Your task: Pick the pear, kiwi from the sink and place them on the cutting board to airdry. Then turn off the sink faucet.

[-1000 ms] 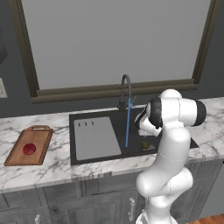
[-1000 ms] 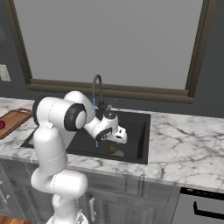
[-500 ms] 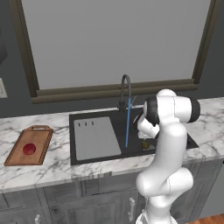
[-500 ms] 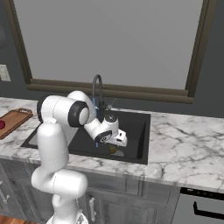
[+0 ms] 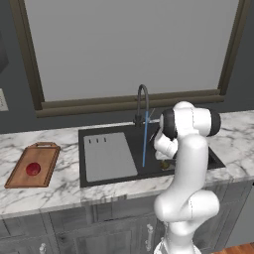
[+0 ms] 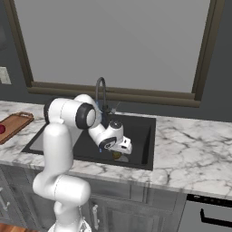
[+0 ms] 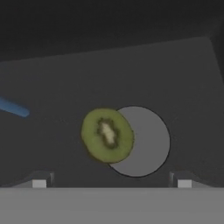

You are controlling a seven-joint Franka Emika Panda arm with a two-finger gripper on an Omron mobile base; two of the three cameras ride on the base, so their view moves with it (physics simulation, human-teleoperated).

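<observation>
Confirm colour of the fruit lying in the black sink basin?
Olive-green oval kiwi with a pale centre; clearest in the hand view.

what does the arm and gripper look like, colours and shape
The arm is glossy white, built of thick rounded tubular links with dark bands at the joints, the elbow joint a fat capsule with black ends. The gripper has a white blocky body with dark trim and two small dark finger tips with pale pads. No loose cables or markings show.

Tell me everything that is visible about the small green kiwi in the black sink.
The small oval kiwi shows a bright green cut face with a pale, dark-speckled core and a brownish rim. It lies on the floor of the black sink basin, partly over the round grey drain, below the open gripper's fingertips; nothing grips it.
</observation>
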